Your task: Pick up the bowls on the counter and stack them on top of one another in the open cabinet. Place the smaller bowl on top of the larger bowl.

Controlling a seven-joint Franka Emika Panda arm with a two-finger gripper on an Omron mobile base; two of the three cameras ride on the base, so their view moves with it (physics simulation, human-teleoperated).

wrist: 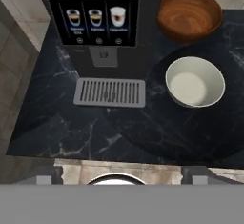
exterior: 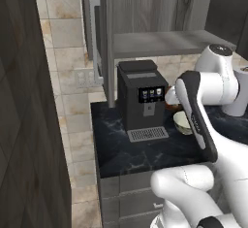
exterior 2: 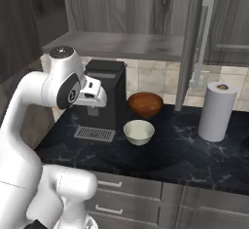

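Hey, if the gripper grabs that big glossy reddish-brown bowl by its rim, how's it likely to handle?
The large glossy reddish-brown bowl looks rigid, so it should keep its shape when pinched. Its shiny finish suggests the fingers may slip. Wide and deep, it probably sits stably on the dark marbled counter, but it may tilt when lifted by one edge.

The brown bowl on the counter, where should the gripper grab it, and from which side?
Probably the rim of the larger bowl, from above. It sits upright and open on the counter, so one finger can drop inside and one outside the thin wall. Its front-right rim looks best: the coffee machine stands close on the left, and the smaller bowl sits just in front.
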